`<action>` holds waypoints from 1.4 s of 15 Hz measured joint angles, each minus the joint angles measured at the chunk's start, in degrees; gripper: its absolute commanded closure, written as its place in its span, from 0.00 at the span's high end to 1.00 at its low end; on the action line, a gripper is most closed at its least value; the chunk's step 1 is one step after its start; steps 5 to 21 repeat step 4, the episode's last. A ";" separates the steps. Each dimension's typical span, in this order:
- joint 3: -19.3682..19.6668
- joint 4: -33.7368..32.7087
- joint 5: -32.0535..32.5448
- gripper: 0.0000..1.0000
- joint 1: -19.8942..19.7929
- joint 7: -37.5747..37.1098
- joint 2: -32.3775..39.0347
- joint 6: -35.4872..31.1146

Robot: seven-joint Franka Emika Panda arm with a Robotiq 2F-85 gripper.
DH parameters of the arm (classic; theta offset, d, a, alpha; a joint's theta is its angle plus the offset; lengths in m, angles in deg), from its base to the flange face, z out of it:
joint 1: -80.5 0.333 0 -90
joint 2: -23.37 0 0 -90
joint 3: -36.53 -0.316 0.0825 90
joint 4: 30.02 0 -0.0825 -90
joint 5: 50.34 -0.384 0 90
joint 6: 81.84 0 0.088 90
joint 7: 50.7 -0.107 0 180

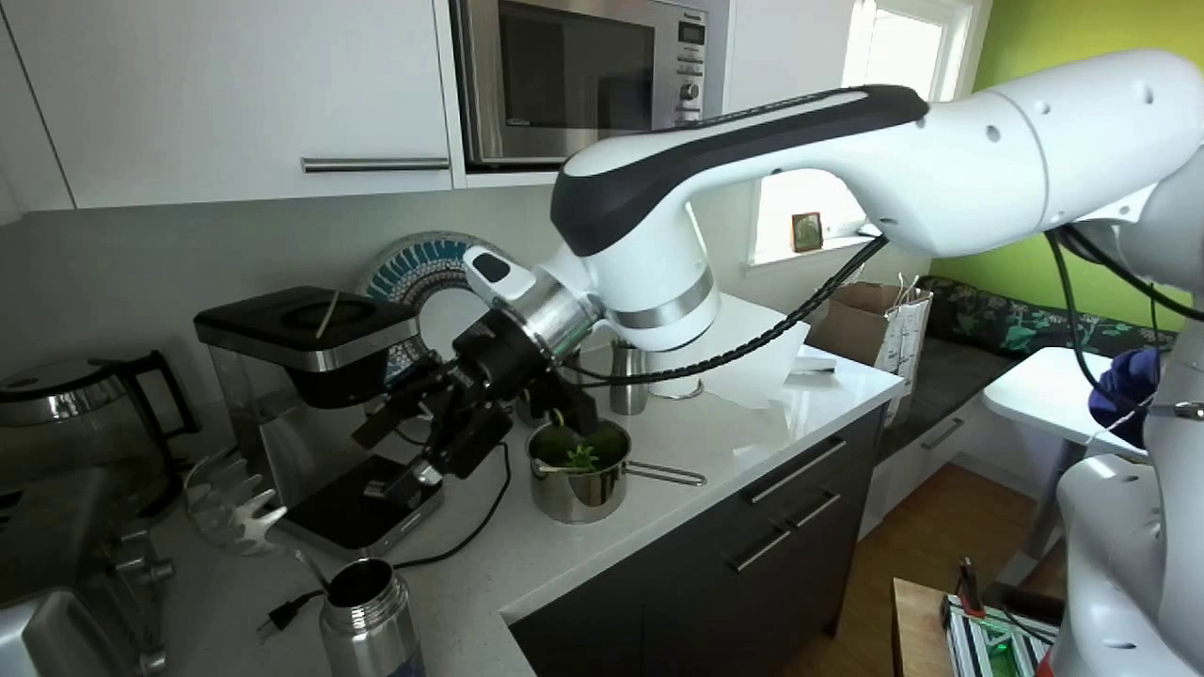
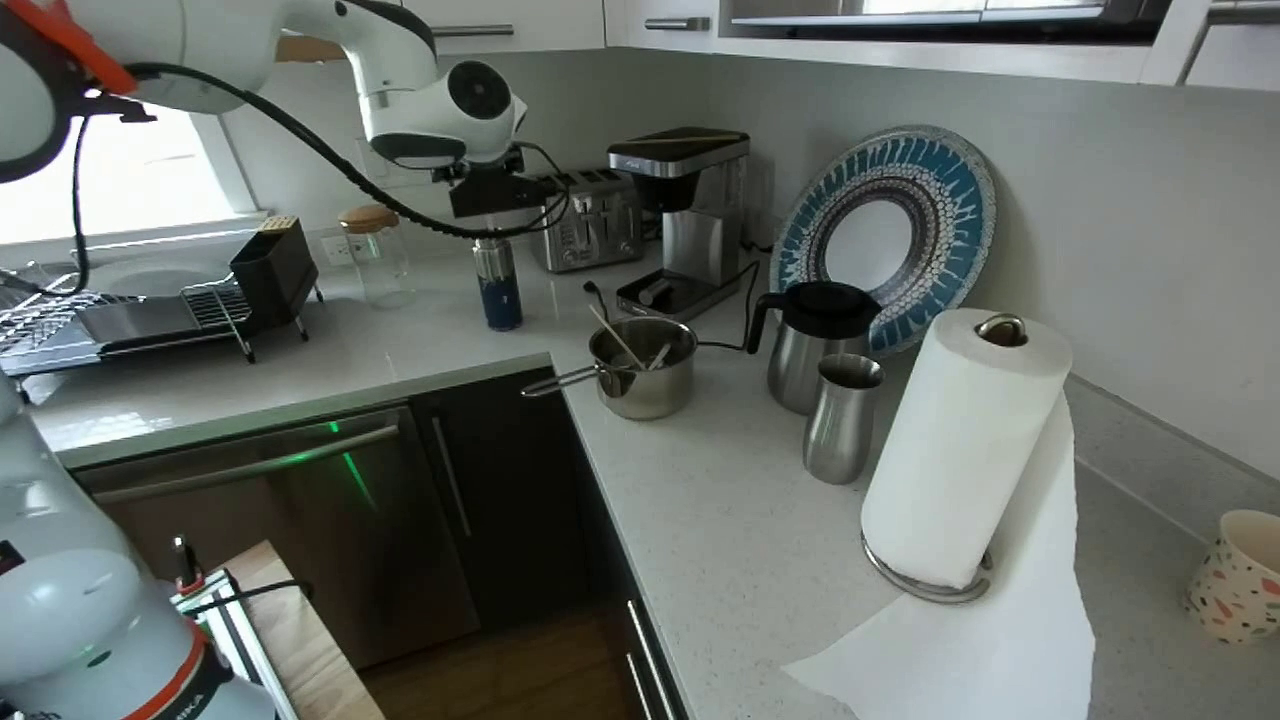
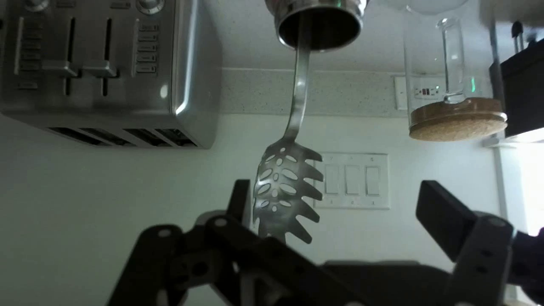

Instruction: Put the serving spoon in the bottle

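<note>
Near the bottle [image 2: 498, 290] I see toaster [image 2: 590, 230], glass jar [image 2: 380, 260] and pot [image 2: 655, 395]; between bottle and front edge runs a strip of counter [image 2: 410, 345]; the serving spoon [image 3: 293, 127] stands inside the bottle, handle down, and my claw [image 3: 335, 199], spread wide, has hold of nothing

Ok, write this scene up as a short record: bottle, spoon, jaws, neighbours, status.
Bottle: silvery metal, upright on the counter, mouth uncovered
Serving spoon: handle inside the bottle, slotted head sticking out
Jaws: wide open, gripping nothing
Nearby: toaster, coffee maker, cork-topped glass jar
Status: placement looks done
</note>
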 measured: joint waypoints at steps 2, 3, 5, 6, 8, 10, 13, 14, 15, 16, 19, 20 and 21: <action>1.07 4.19 8.04 1.00 -0.93 -2.69 -5.67 4.80; 1.48 6.07 10.57 1.00 -1.57 -2.67 -8.47 8.49; 1.98 7.58 12.38 1.00 -2.06 -1.99 -11.03 12.20; 1.98 7.58 12.38 1.00 -2.06 -1.99 -11.03 12.20; 1.98 7.58 12.38 1.00 -2.06 -1.99 -11.03 12.20; 1.98 7.58 12.38 1.00 -2.06 -1.99 -11.03 12.20; 1.98 7.58 12.38 1.00 -2.06 -1.99 -11.03 12.20; 1.98 7.58 12.38 1.00 -2.06 -1.99 -11.03 12.20; 1.98 7.58 12.38 1.00 -2.06 -1.99 -11.03 12.20; 1.98 7.58 12.38 1.00 -2.06 -1.99 -11.03 12.20; 1.98 7.58 12.38 1.00 -2.06 -1.99 -11.03 12.20; 1.98 7.58 12.38 1.00 -2.06 -1.99 -11.03 12.20; 1.98 7.58 12.38 1.00 -2.06 -1.99 -11.03 12.20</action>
